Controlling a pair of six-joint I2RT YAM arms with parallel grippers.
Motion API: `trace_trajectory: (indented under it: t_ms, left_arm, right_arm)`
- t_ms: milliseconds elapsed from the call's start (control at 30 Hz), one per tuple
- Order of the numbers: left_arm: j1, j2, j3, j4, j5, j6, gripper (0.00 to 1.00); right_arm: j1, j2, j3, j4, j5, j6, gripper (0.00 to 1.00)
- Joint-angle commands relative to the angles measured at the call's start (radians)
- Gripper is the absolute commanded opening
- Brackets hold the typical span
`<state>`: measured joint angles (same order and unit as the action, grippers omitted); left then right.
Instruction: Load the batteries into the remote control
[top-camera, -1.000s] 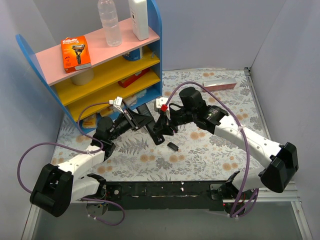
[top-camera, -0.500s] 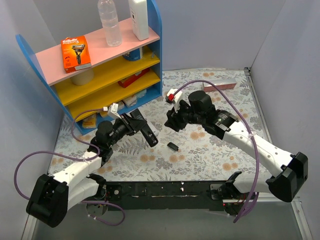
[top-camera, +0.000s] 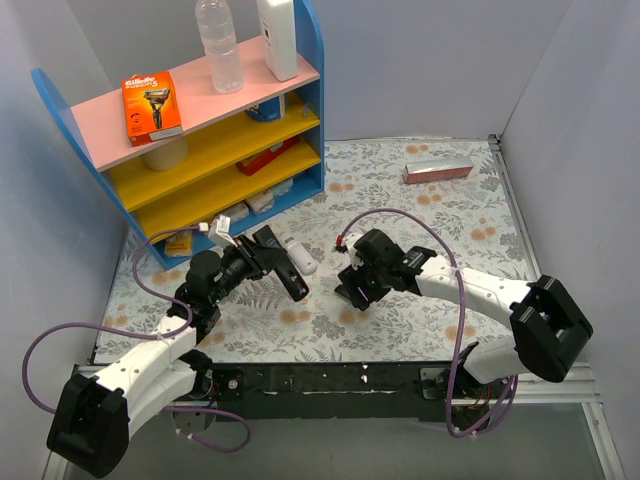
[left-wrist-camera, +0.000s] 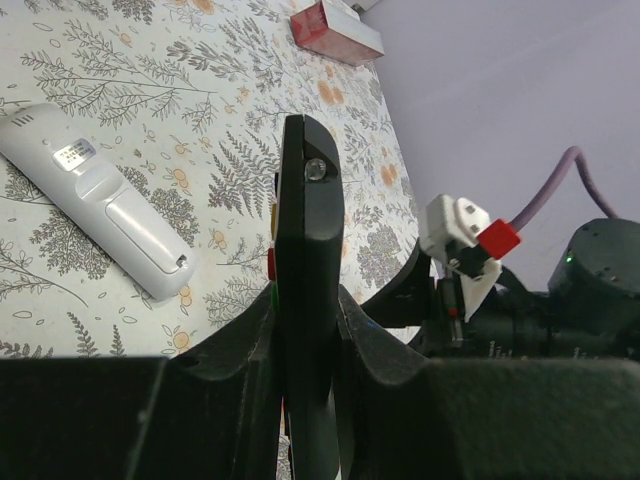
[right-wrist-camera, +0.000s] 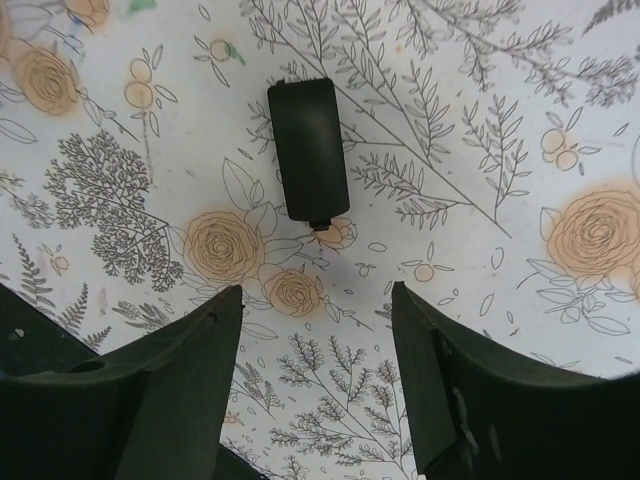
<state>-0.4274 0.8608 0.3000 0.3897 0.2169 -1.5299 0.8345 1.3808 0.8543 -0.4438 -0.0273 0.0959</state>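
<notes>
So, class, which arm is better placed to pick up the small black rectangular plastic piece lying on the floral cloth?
Right. The right pincer hangs open directly above the small black rectangular plastic piece; the left pincer is shut on the slim black remote control.

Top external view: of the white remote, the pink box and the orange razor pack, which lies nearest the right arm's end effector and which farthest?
1. white remote, just left of the right end effector.
2. pink box, toward the back right.
3. orange razor pack, far left, on top of the shelf.
</notes>
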Motion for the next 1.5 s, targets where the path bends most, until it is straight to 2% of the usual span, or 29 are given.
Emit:
trace_trajectory:
  t_ms: [0,333,900,1467]
  left_arm:
    - [0.006,-0.045,-0.007,-0.017,-0.016,0.022,0.00]
    - [0.006,-0.065,-0.001,-0.031,-0.016,0.020,0.00]
    - [0.007,-0.068,0.005,-0.041,-0.019,0.020,0.00]
    - [0.010,-0.068,0.005,-0.034,-0.008,0.013,0.00]
  right_arm:
    - [0.040,0.018,-0.043,0.063,0.111,0.077,0.69]
    - [0.046,0.086,-0.093,0.135,0.216,0.166,0.70]
    - [0.011,0.169,-0.080,0.174,0.343,0.177,0.70]
    - [-0.100,0.304,0.054,0.241,0.398,0.102,0.70]
